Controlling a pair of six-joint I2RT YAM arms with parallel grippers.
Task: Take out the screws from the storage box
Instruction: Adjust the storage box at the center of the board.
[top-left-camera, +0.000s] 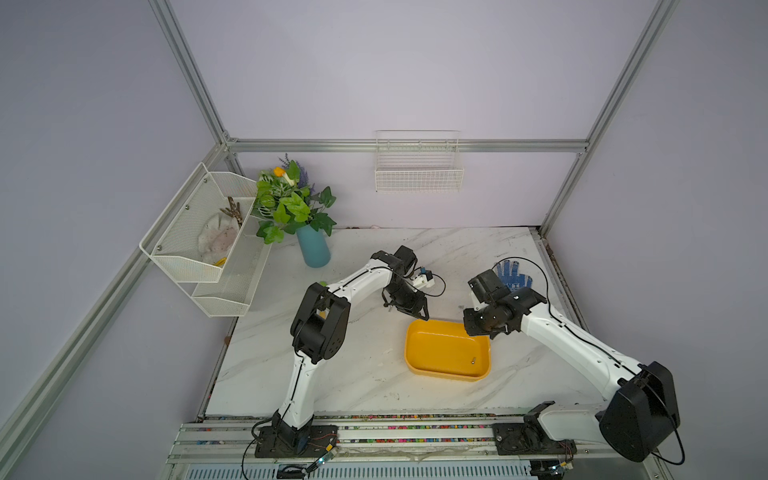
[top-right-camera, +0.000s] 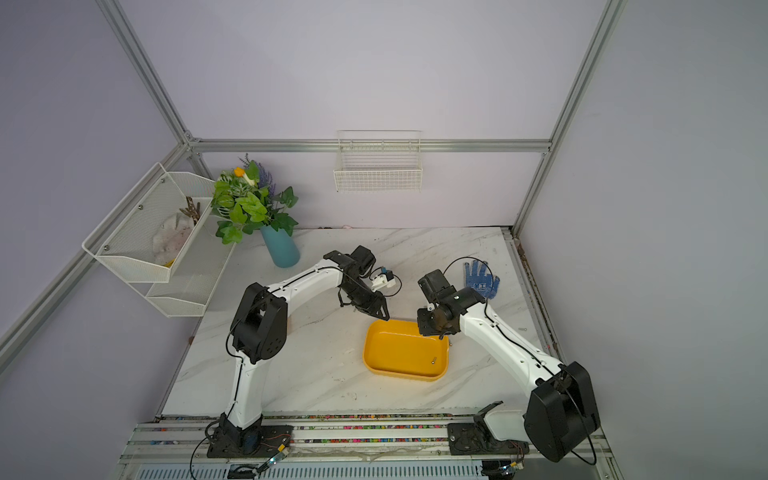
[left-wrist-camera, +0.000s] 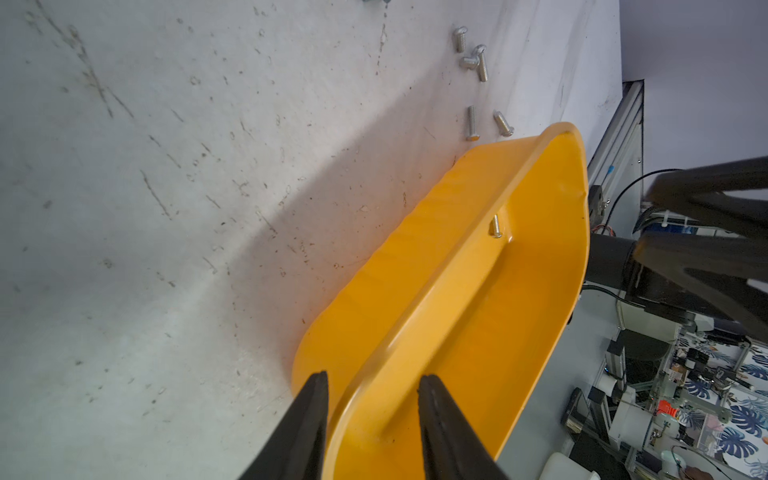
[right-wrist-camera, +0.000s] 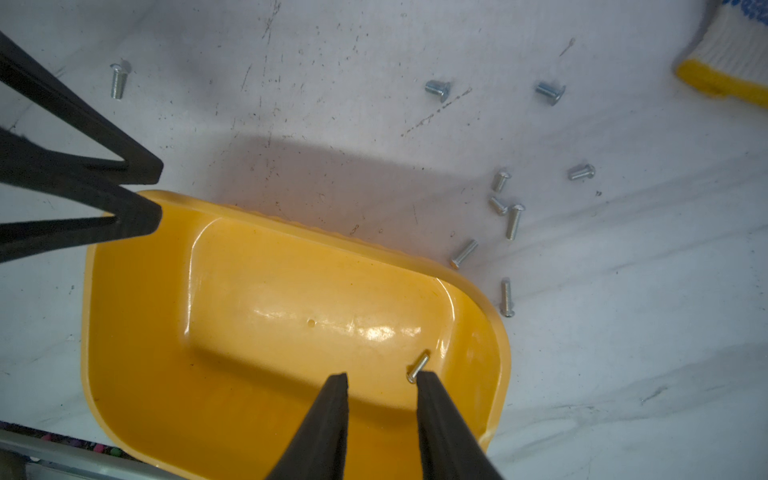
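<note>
left hand (left-wrist-camera: 372, 380): set at the far-left corner of the storage box (top-left-camera: 440, 349), one finger outside the wall and one inside, straddling the rim. whether it pinches the rim or merely brackets it cannot be told.

storage box: lies in the right half of the bench (top-left-camera: 353, 374), well clear of the near and far edges.

single screw (right-wrist-camera: 417, 368): the only one inside the box, lying on its side where the floor curves up toward the right short wall, nearer the near-right corner.

right hand (right-wrist-camera: 380, 376): hangs over the box's right end, released and empty, jaws apart, both fingertips well above the screw.

loose screws (right-wrist-camera: 505, 208): scattered on the bench beyond the box's far-right corner, between it and the glove (right-wrist-camera: 723, 70).

handling, as judged: the screw is tiny, light, rigid and smooth, so it is apt to roll, skid on the glossy plastic or squirt from the pads. the best hold is across the shank just below the head, with the fingers closing crosswise to its axis. the nearby wall crowds the outer finger. the box is thin, light plastic and would slide or tip if pushed, so it is best braced at the rim.
</note>
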